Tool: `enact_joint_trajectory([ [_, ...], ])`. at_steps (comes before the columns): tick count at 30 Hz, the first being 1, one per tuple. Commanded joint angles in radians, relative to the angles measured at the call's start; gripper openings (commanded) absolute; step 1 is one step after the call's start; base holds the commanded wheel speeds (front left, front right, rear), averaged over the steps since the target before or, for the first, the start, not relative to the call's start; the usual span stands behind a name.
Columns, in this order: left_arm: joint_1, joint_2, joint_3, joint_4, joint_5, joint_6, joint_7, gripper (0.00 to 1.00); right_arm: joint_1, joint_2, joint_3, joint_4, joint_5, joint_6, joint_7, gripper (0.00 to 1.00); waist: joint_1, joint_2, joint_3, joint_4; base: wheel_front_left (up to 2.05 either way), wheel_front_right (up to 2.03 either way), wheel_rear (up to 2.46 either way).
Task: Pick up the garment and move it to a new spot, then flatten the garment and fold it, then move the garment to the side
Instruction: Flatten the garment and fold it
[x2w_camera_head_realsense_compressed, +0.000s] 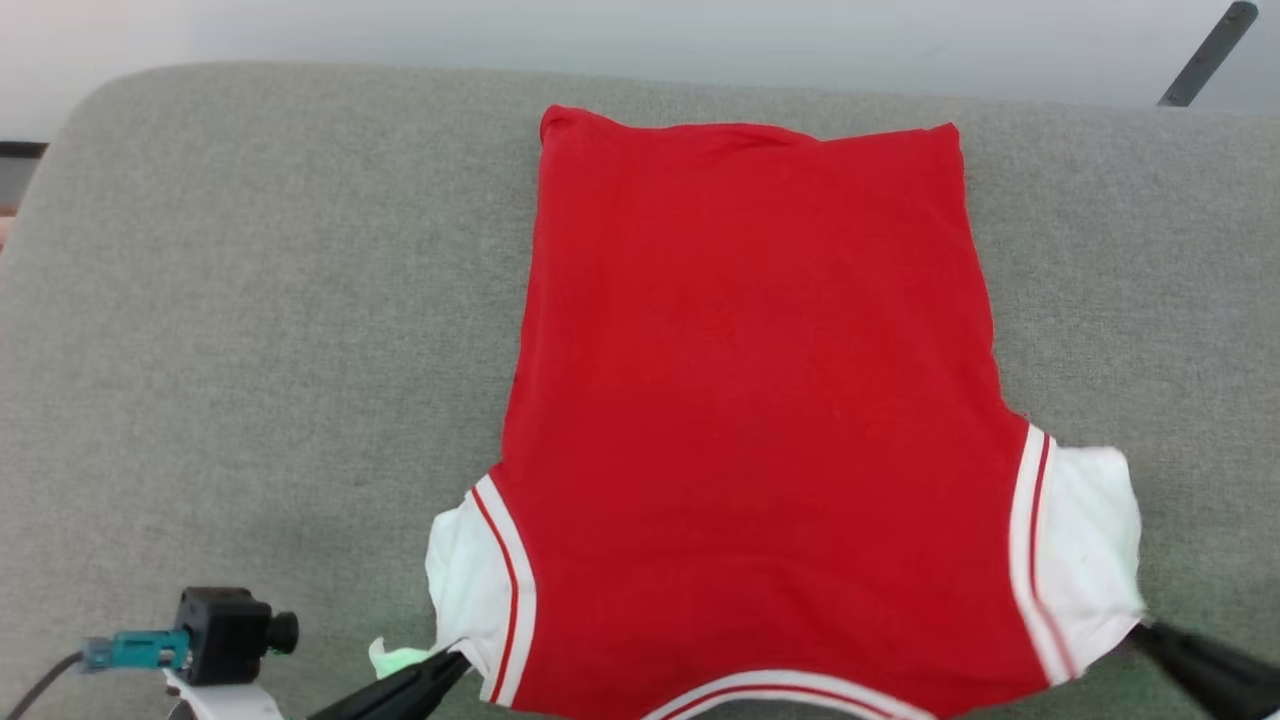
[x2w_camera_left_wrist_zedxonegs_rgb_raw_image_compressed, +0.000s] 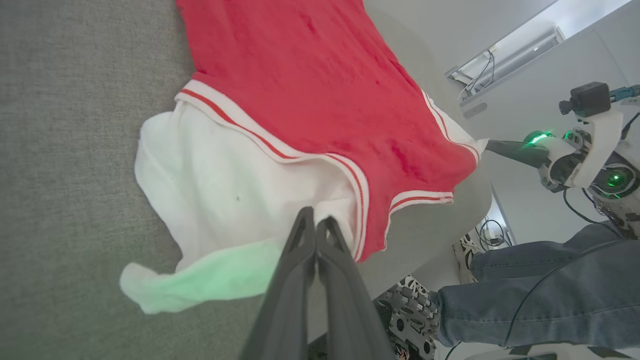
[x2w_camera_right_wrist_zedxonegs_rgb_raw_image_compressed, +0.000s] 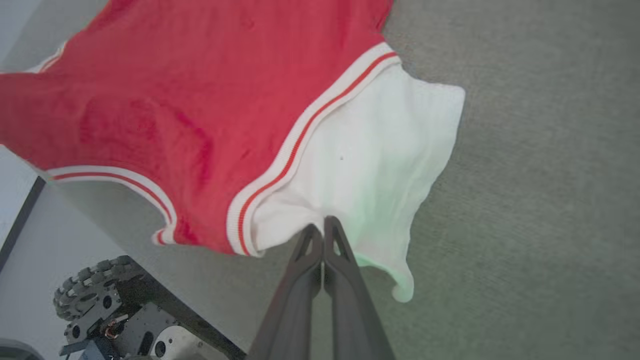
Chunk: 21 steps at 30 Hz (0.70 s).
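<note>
The garment (x2w_camera_head_realsense_compressed: 750, 420), a red jersey with short white sleeves and white-and-red striped trim, lies spread out on the grey table, its hem at the far end and its shoulders at the near edge. White sleeves poke out at both near corners. My left gripper (x2w_camera_head_realsense_compressed: 455, 662) is shut on the white cloth of the near left corner, as the left wrist view confirms at the gripper (x2w_camera_left_wrist_zedxonegs_rgb_raw_image_compressed: 316, 222). My right gripper (x2w_camera_head_realsense_compressed: 1140, 632) is shut on the white cloth of the near right corner, seen in its own wrist view too (x2w_camera_right_wrist_zedxonegs_rgb_raw_image_compressed: 320, 227). No number shows on the upward side.
The grey fabric-covered table (x2w_camera_head_realsense_compressed: 250, 300) has open room left and right of the jersey. A person's legs in jeans (x2w_camera_left_wrist_zedxonegs_rgb_raw_image_compressed: 540, 295) stand beside the robot's wheeled base (x2w_camera_right_wrist_zedxonegs_rgb_raw_image_compressed: 105, 305) below the table's near edge. A dark pole (x2w_camera_head_realsense_compressed: 1205, 55) leans at the far right.
</note>
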Motion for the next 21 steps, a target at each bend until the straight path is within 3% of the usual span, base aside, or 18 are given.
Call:
enact_joint_trajectory([
  [1,0.006,-0.011,-0.005,0.009,0.007,0.008,0.007,0.00,0.029,0.037,-0.025,-0.030,-0.032,-0.001,0.035,0.00,0.0000,0.0000,0.008,-0.003,0.00,0.00,0.00],
  [5,-0.007,-0.044,-0.032,0.061,0.026,0.021,0.054,0.00,0.068,0.129,-0.027,-0.076,-0.107,-0.001,0.141,0.00,0.0000,0.0000,0.027,-0.008,0.00,0.00,0.00],
  [9,-0.022,-0.101,-0.066,0.139,0.050,0.021,0.102,0.00,0.055,0.181,0.023,-0.043,-0.156,-0.001,0.200,0.00,0.0000,0.0000,0.045,-0.006,0.00,0.00,0.00],
  [21,-0.063,-0.231,-0.085,0.316,0.091,-0.001,0.107,0.00,-0.039,0.207,0.148,0.134,-0.273,-0.001,0.139,0.00,0.0000,0.0000,0.072,0.006,0.00,0.00,0.00],
])
